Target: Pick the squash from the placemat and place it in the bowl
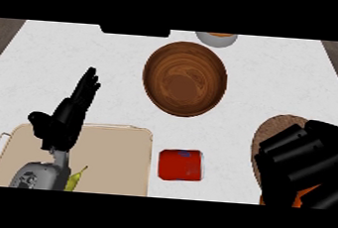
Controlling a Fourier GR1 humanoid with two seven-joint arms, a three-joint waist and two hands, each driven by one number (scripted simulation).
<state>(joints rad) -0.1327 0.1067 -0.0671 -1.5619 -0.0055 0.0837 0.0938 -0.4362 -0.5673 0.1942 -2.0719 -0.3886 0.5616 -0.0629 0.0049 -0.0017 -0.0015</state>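
left robot hand [63, 121]: matte black, slim segmented fingers plus thumb
left forearm [37, 176]: grey shell below that hand, small dark round holes on its face
right robot hand [311, 163]: black, chunky rounded blocks, no markings visible
right forearm: out of frame

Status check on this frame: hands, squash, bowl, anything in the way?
Left hand open, resting over the tan board. Right hand curled over the placemat, orange showing beneath, likely the squash. Wooden bowl empty. Red can sits beside the route.
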